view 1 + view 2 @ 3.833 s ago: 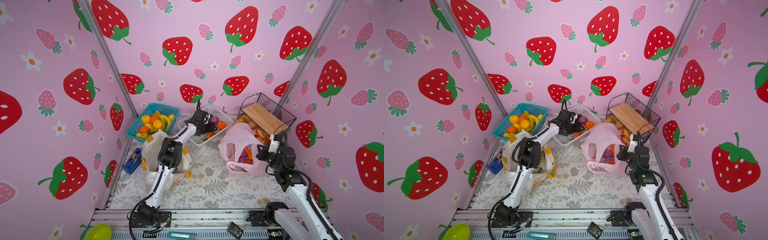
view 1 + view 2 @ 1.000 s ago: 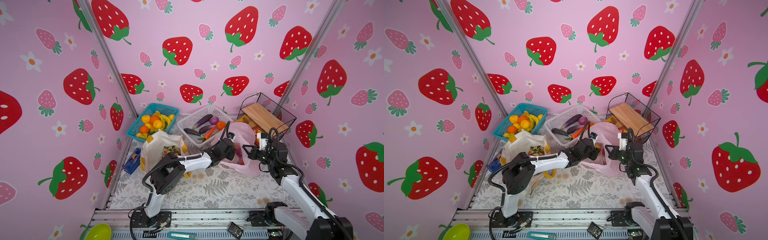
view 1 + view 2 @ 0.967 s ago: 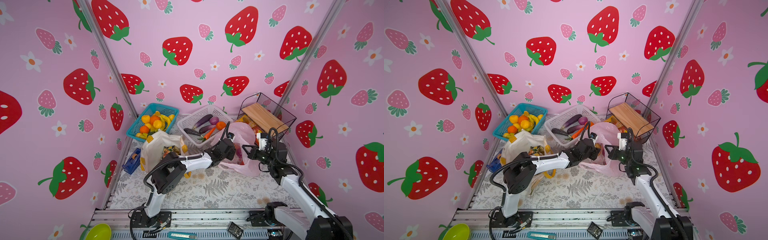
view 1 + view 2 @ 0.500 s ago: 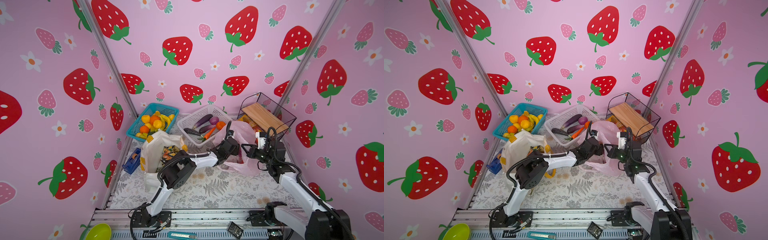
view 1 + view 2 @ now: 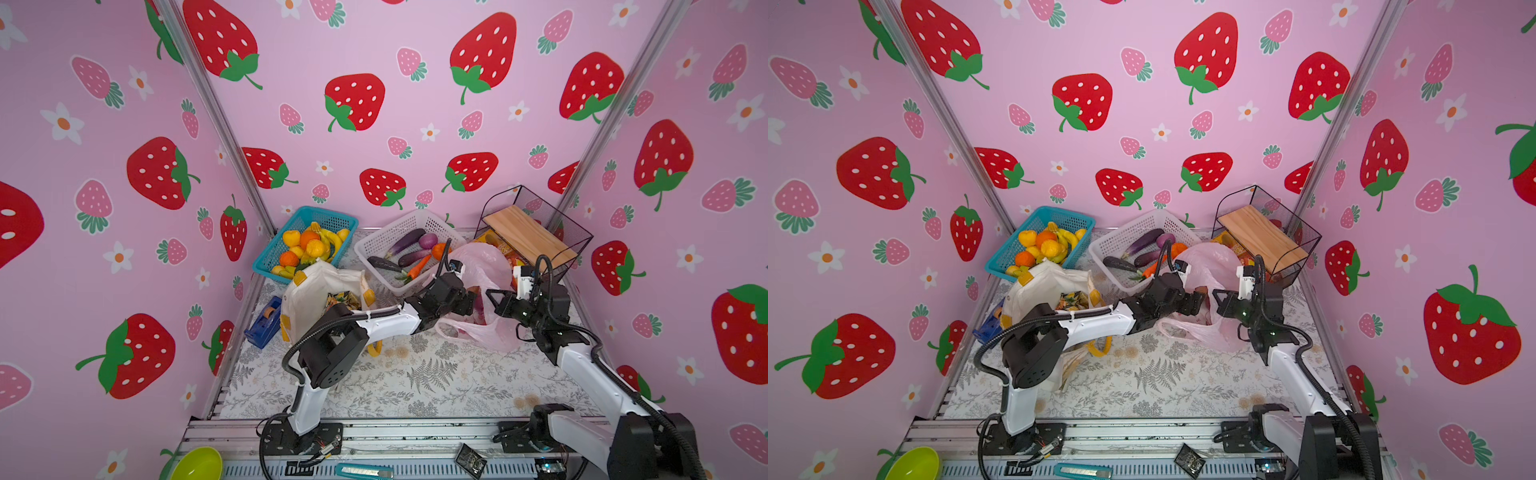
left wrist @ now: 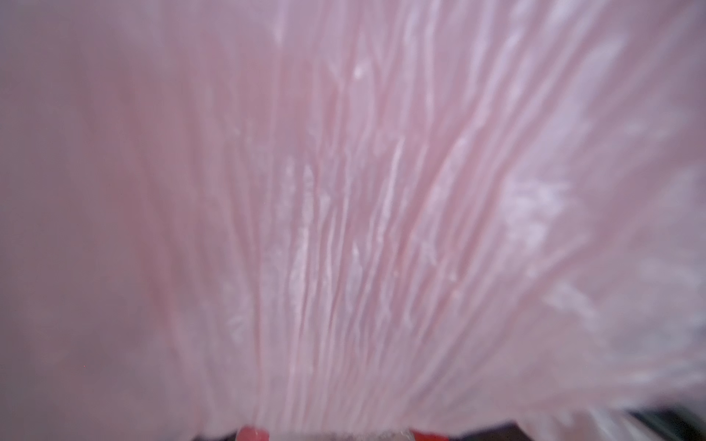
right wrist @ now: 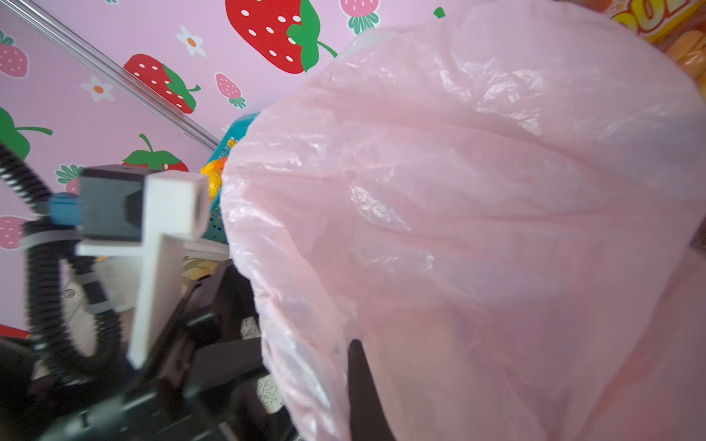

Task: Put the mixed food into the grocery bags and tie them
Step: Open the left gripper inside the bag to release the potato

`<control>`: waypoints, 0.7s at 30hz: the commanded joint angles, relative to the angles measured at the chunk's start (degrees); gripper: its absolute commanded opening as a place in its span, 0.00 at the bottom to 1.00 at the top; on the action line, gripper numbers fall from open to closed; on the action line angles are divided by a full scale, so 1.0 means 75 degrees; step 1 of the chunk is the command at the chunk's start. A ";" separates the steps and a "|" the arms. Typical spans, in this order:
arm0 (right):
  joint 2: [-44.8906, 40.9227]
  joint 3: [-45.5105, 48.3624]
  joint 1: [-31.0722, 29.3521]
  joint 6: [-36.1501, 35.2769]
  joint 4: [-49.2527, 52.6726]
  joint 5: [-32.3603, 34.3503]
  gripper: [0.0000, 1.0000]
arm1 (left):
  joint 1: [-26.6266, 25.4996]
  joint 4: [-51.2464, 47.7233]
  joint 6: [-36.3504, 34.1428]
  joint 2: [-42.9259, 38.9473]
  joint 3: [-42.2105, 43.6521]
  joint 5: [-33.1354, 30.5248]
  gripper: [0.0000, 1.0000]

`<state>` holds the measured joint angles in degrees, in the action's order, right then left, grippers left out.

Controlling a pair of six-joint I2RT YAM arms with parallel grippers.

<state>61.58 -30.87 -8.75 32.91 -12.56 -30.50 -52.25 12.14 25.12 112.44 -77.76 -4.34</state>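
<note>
Over on the right side of the desk (image 5: 415, 374), both arms meet at the pink plastic bag (image 5: 484, 264)! It slumps just in front of the white basket (image 5: 409, 219), mouth turned toward the arms. The right claw (image 5: 493, 296) is clamped tight on the bag's rim, pinching the thin film and lifting that edge so the mouth gapes. The left claw (image 5: 471, 300) reaches right across the middle and pokes into the opening. In both top views its tip is swallowed by plastic, and the left wrist view is nothing but pleated pink film, so I cannot tell whether its open jaws are carrying anything. Something dark red shows through the bag wall low down, too blurred to name. Plenty left to pack: a carrot (image 5: 417, 267) and a purple onion (image 5: 428, 240) lie in the white basket. The white tote (image 5: 316, 286) stands well apart on the left, with packets (image 5: 341, 297) showing in its top.

This looks like a drop into the bag. To do it well, I'd say the right claw's pinch wants to be high and taut so the mouth doesn't fold shut. The left claw should let go low, near the bottom, then back out straight along its own line. Snagging that flimsy film is the risk, because it would drag the whole bag along.
</note>
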 commanded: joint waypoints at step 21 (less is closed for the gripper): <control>0.0162 0.0084 0.0061 -0.0238 -0.0046 0.0171 0.00 | 0.0758 0.1405 0.2441 -0.0881 0.2817 0.0960 0.75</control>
<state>62.96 -30.87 -8.71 31.66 -12.45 -29.34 -46.98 19.77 40.45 103.57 -52.99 0.43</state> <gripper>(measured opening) 0.043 0.754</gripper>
